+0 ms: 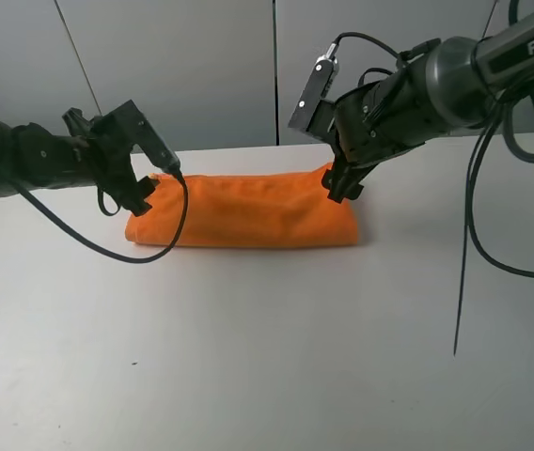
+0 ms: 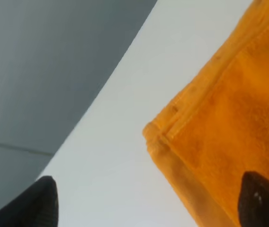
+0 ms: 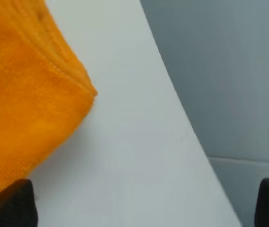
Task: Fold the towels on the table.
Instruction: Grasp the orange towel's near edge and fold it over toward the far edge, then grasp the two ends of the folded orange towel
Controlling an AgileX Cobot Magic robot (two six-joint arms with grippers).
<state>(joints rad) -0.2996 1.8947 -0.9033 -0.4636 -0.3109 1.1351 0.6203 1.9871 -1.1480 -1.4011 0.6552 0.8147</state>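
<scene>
Left gripper (image 1: 143,195): fingers spread, holding nothing, at left end of towel (image 1: 248,214). Towel lies as a folded band on table (image 1: 248,357), near the far edge, centred. Right gripper (image 1: 345,185): fingers spread, empty, at the far right corner. Judgement: pinch all stacked hem layers squarely. Ample bare room toward the near edge.

towel (image 1: 243,211) on table (image 1: 248,357), rear | left arm (image 1: 32,160) at left end | right arm (image 1: 417,89) at right end

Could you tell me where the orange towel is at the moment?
In the exterior high view the towel lies folded near the back edge of the table, between the left gripper and right gripper.
</scene>
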